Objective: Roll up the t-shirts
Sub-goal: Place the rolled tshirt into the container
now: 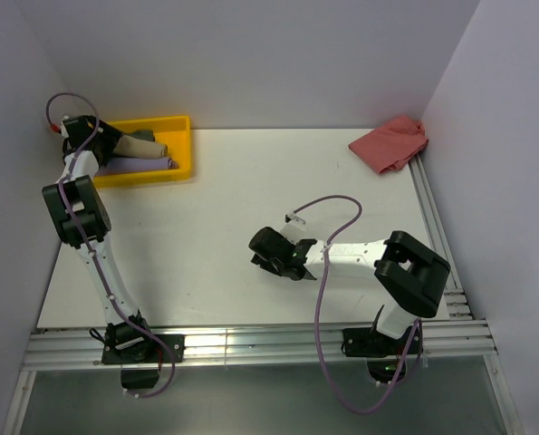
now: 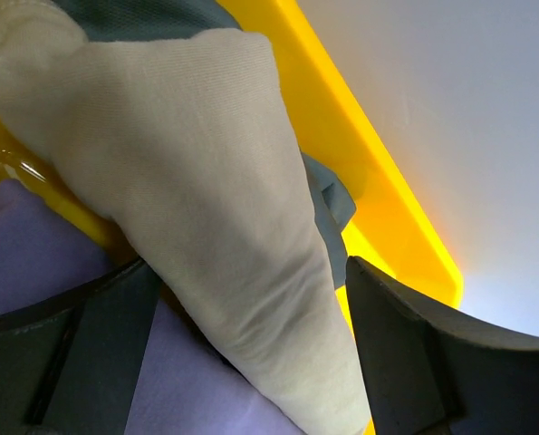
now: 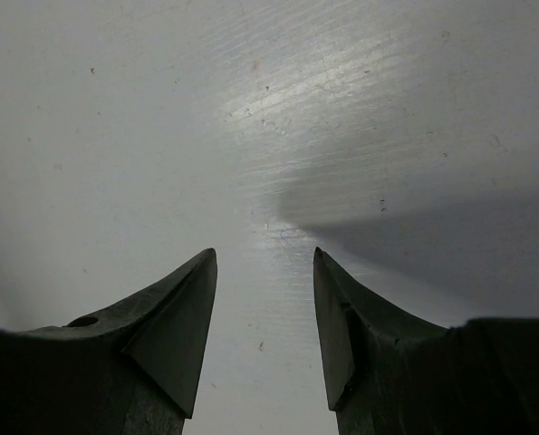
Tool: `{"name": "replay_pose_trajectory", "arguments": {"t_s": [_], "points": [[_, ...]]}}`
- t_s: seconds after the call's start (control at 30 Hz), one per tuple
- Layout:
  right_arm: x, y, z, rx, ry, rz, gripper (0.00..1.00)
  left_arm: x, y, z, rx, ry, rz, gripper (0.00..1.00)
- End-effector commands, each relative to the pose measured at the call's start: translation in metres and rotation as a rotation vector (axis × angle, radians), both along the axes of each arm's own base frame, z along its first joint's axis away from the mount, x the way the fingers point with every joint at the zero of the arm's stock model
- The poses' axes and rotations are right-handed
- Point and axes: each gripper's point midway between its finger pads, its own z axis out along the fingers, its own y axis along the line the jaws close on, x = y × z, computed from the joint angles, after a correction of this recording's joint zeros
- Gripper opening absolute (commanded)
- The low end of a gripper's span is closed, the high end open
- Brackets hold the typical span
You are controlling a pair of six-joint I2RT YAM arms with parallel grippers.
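A rolled tan-beige t-shirt lies in the yellow tray between a lilac t-shirt and a dark grey-green t-shirt. My left gripper is open and straddles the tan roll; lilac cloth shows between the roll and the left finger. From above, that gripper sits over the tray's left end. A salmon-red t-shirt lies crumpled at the far right corner. My right gripper hangs open over bare table near the middle, with nothing between its fingers.
The yellow tray stands at the far left against the back wall. White walls close in the table on three sides. A metal rail runs along the right edge and another along the front.
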Motion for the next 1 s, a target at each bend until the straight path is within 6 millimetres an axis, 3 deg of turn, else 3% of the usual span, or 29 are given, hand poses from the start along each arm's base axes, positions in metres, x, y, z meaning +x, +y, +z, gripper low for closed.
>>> {"name": "replay_pose_trajectory", "arguments": {"t_s": [0.0,0.27,0.63,0.93,0.97], "points": [[0.004,0.006,0.01,0.019,-0.034,0.008,0.54,0.007,-0.001,0.083,0.085,-0.169,-0.052,0.86],[0.006,0.012,0.008,0.016,-0.031,0.023,0.54,0.002,-0.005,0.1,0.103,-0.185,-0.061,0.87],[0.006,0.016,0.004,0.011,-0.021,0.036,0.54,-0.004,-0.01,0.087,0.101,-0.146,-0.079,0.88],[0.007,0.019,0.007,0.024,-0.028,0.042,0.54,-0.007,-0.017,0.117,0.172,-0.196,-0.153,0.88],[0.008,0.019,0.008,0.023,-0.029,0.04,0.54,-0.01,-0.021,0.127,0.197,-0.212,-0.183,0.88]]}}
